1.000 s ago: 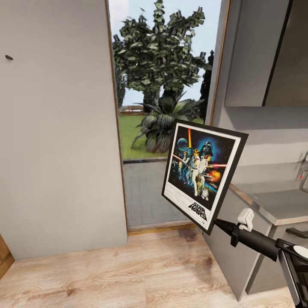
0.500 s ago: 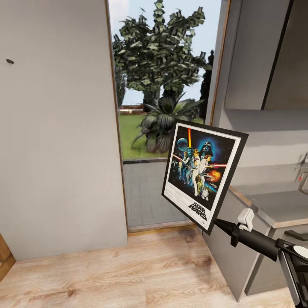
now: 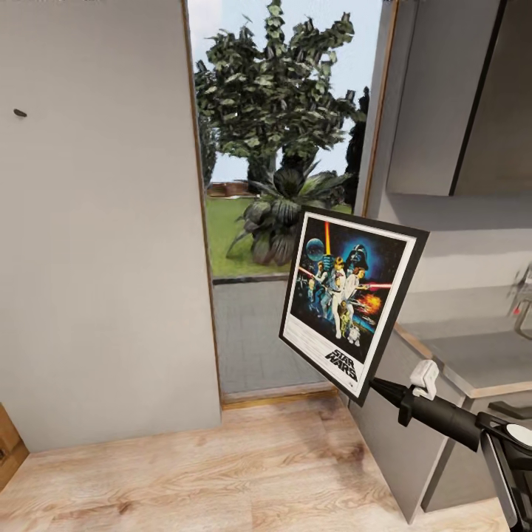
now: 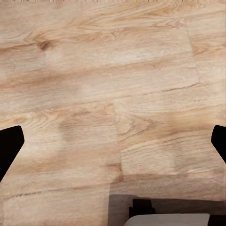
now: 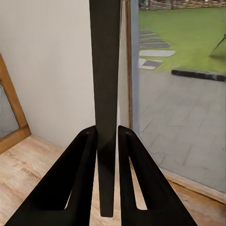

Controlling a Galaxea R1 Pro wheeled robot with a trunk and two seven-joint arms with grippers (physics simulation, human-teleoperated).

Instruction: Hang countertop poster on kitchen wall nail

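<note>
The Star Wars poster (image 3: 353, 301) hangs tilted in mid-air in front of the doorway, black frame and white border facing me. My right gripper (image 3: 375, 385) is shut on its lower corner; in the right wrist view the frame's black edge (image 5: 105, 94) stands squeezed between the two fingers (image 5: 75, 183). A small dark wall nail (image 3: 20, 113) sticks out of the pale grey wall at the upper left, far from the poster. The grey kitchen countertop (image 3: 484, 362) with its tan edge strip lies at the right. My left gripper (image 4: 113, 141) hangs open over the wooden floor, its fingertips (image 4: 9, 146) far apart.
A glass door opening (image 3: 284, 148) with trees and lawn outside fills the centre. Grey upper cabinets (image 3: 443, 96) hang at the right above the counter. A wooden frame corner (image 3: 9, 447) shows at the lower left. Light wood floor (image 3: 185, 473) spreads below.
The whole head view has shifted slightly: nail, cabinets and floor line sit lower in the picture than before. The poster and right arm keep the same place in the picture.
</note>
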